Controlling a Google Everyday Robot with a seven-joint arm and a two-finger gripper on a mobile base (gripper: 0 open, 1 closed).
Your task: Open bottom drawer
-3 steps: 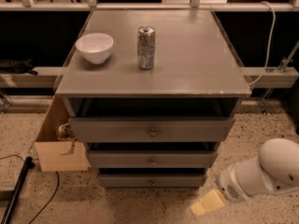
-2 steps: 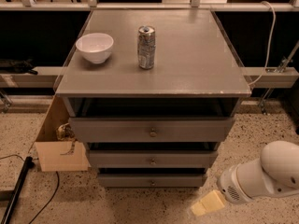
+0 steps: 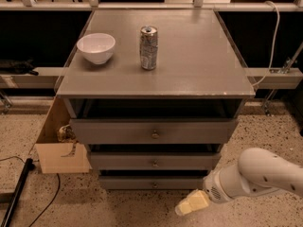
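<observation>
Since a second ago the gripper [image 3: 191, 203] has slid a little to the left, toward the drawers, and nothing else has budged. It's the pale yellowish tip sitting low over the speckled floor [image 3: 118, 209], just right of and in front of the bottom drawer [image 3: 128, 182], not touching it. Can't tell whether the jaws are open or closed from this angle, and they aren't holding anything as far as I can see. Behind it, the fat white arm [image 3: 265, 174] runs off to the lower right.

That bottom drawer is the lowest and narrowest grey front of the three, with a small round knob [image 3: 154, 185] at its centre and a dark strip above it. The knob sits left of the gripper, clearly apart from it. Above come the middle drawer [image 3: 123, 161] and the wide top drawer [image 3: 113, 131], each with a similar knob.

Up on the grey bench [image 3: 199, 56] there's a white bowl [image 3: 96, 47] on the left and an upright drink can [image 3: 148, 47] just to its right, not touching. A cardboard box [image 3: 61, 157] sits on the floor against the left side, with a black cable [image 3: 53, 197] trailing nearby.
</observation>
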